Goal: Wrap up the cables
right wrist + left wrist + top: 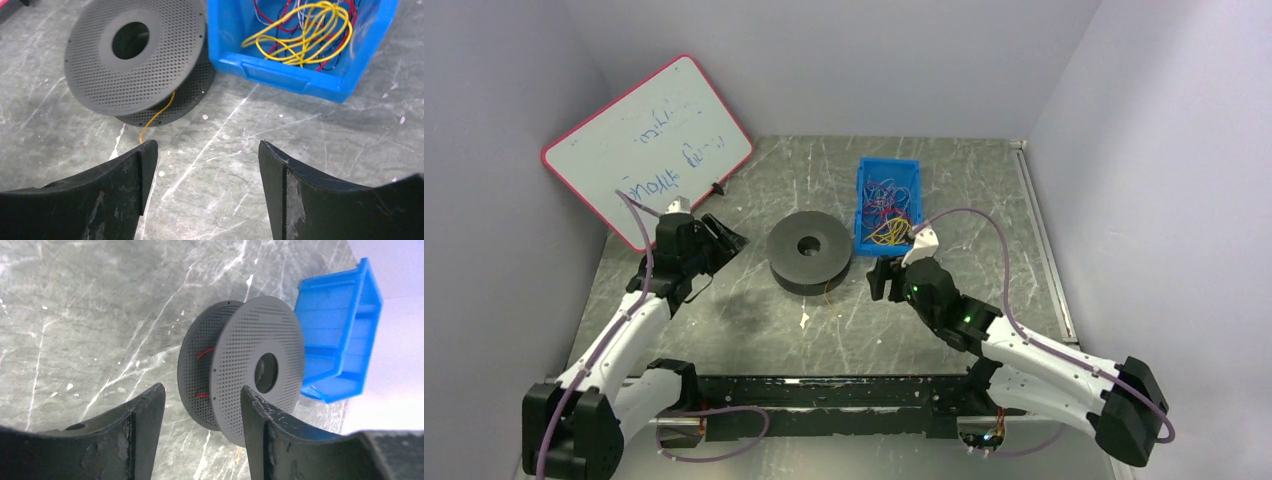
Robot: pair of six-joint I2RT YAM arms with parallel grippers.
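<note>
Your cables lie tangled in the blue bin; one yellow tail trails from the perforated spool beside it. Your right gripper and left gripper hover spread wide, empty. Likely you're starting a wrap: next, pinch that thin tail precisely.

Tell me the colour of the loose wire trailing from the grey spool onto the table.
Yellow. The wire shows best in the right wrist view.
</note>
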